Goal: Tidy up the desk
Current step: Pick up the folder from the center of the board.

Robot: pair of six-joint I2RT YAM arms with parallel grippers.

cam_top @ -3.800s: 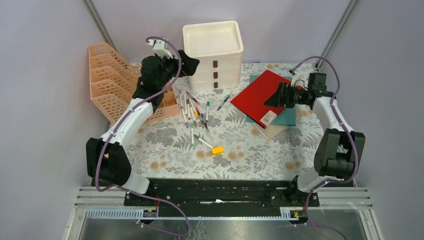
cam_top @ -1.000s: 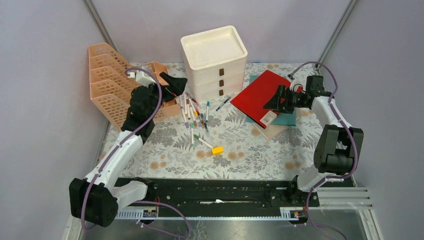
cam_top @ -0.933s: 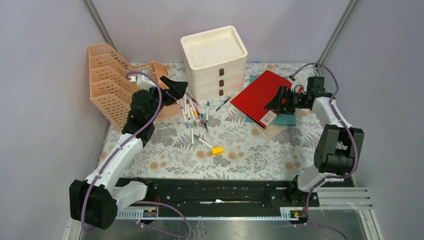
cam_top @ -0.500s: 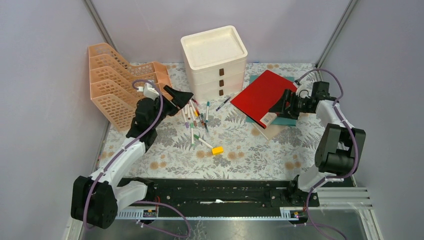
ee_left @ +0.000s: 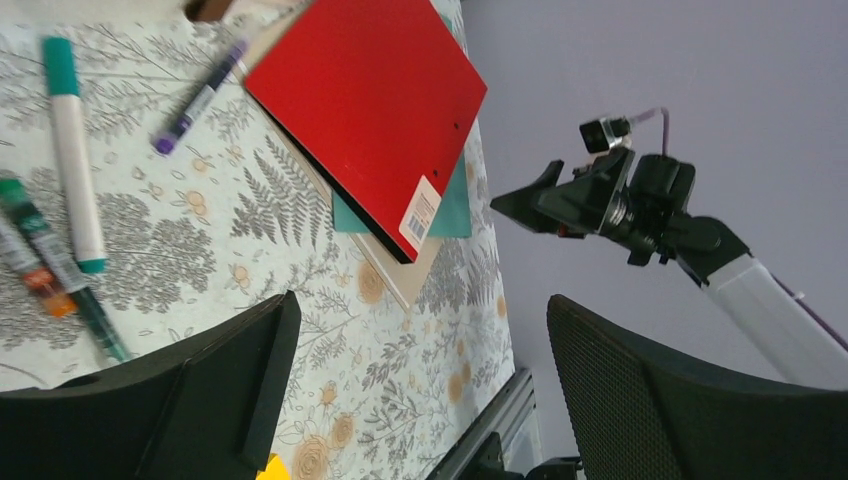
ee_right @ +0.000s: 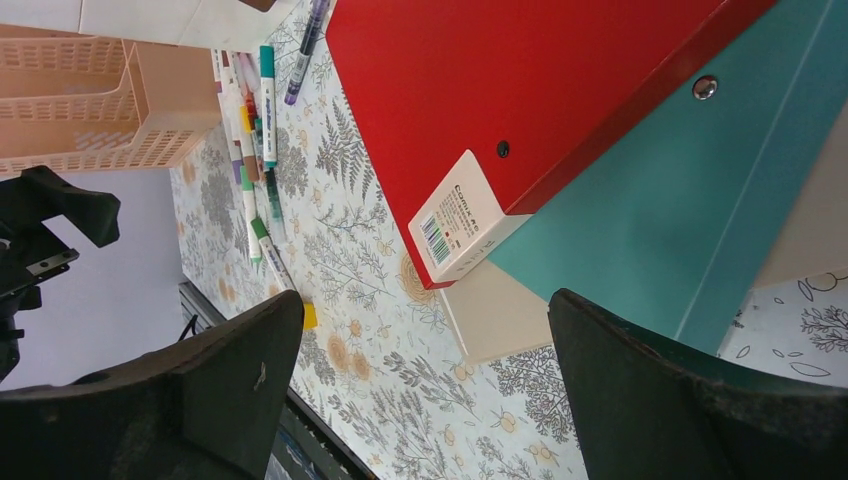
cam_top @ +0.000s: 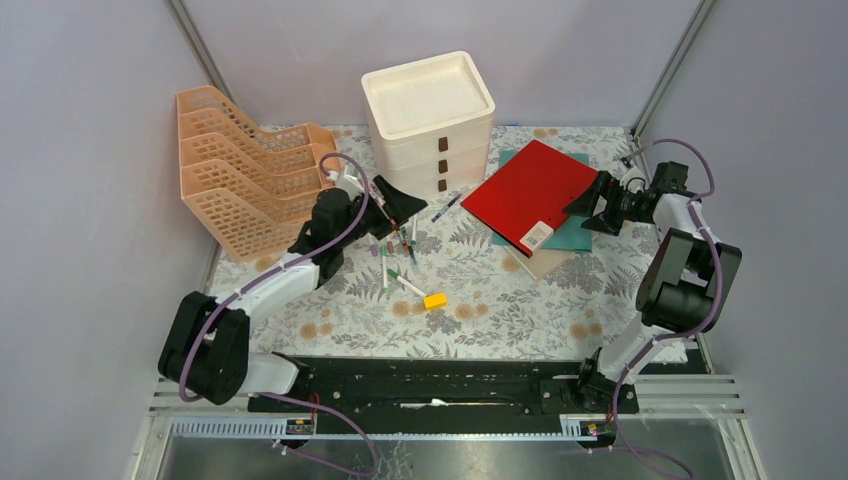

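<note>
Fingers on both grippers gape wide, empty. Left gripper hovers over the desk's markers, center. Right gripper sits beside red folder.

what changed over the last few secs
The left gripper swung away from the drawers, nearer and right, to hover over the markers. The right gripper backed off the red folder to its right edge. Both open, nothing grasped. The drawers shifted slightly early on; markers, red folder, rack stayed put.
</note>
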